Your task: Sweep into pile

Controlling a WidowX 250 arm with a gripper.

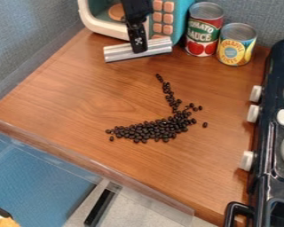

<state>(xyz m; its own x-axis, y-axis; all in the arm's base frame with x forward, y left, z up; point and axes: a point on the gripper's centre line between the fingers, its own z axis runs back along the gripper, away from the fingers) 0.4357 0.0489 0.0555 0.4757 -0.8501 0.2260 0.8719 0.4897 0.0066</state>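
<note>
- Jaws are clamped on the silver bar [117, 53], near the tins [203, 31].
- Most beans [150, 131] lie bunched on the worktop [79, 93].
- A trail [168, 92] and strays [205, 125] need gathering.

Dark beans [150, 130] (a few strays nearby) lie piled on the wooden counter [79, 84], apart from the tool [138, 48].

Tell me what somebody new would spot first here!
Probably the dark beans, lying in a bent, straggly heap in the middle of the wooden tabletop. Next might be the shiny silver bar at the black pincer's lower end, near the back. Then maybe the red tomato can and yellow can beside it, back right.
</note>
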